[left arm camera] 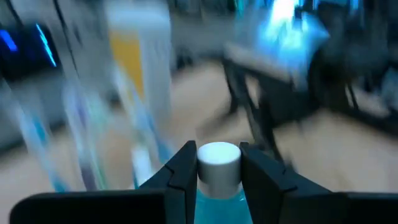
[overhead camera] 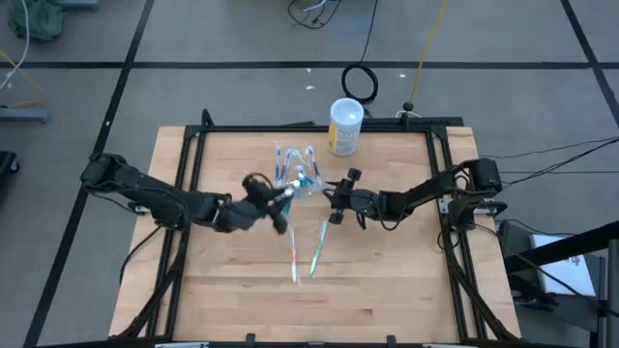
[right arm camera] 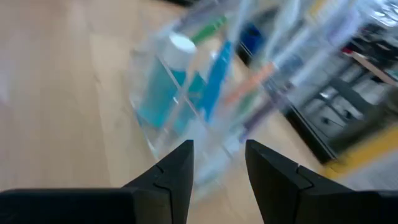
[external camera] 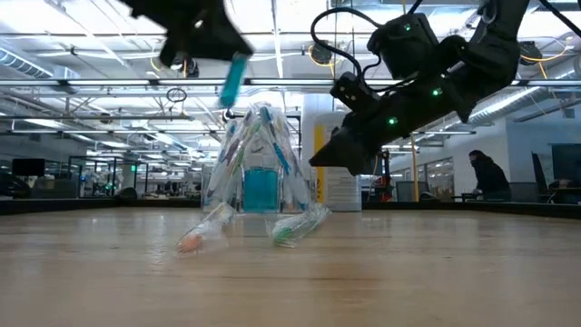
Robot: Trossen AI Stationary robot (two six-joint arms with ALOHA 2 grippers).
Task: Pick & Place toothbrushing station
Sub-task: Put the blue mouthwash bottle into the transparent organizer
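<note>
The clear plastic holder (overhead camera: 302, 182) stands upright mid-table with several toothbrushes and a teal tube (right arm camera: 163, 81) in it. Two more toothbrushes (overhead camera: 295, 259) (overhead camera: 317, 246) lie flat on the wood in front of it. My left gripper (left arm camera: 219, 149) is up in the air just left of the holder (external camera: 259, 173), shut on another teal tube (external camera: 233, 80) with a white cap. My right gripper (right arm camera: 219, 155) stands at the holder's right side, low, with a gap between its fingers. My left gripper pinches the teal tube between its two fingers at the white cap end (left arm camera: 217, 163). The tube hangs down across the fingers, cap between their tips. It is lifted clear of the table, tilted, higher than the holder's top. My right gripper: the holder's lower corner (right arm camera: 205, 163) shows blurred just ahead of the fingers; I cannot tell whether they touch it.
A tall white canister with a yellowish label (overhead camera: 345, 126) stands at the table's far edge behind the holder. A black frame (overhead camera: 193, 145) runs around the wooden top. Bare wood lies toward the near edge. A person (external camera: 490, 173) is far off in the room.
</note>
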